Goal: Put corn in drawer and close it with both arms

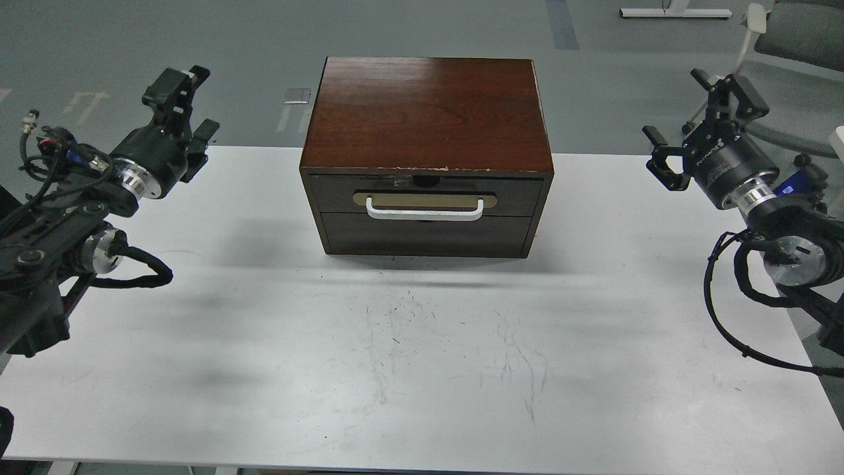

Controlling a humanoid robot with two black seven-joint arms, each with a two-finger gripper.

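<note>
Brown drawer (425,194) shut at 12 o'clock on white surface (422,369), corn not seen. Left end effector (188,99) at 9 o'clock, right end effector (709,125) at 3 o'clock, both open, empty, about equally far from handle (424,210)

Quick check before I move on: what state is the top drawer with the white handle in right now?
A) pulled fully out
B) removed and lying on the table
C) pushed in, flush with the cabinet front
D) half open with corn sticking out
C: the drawer sits flush in the cabinet front, its white handle untouched, with no pale interior showing.
</note>
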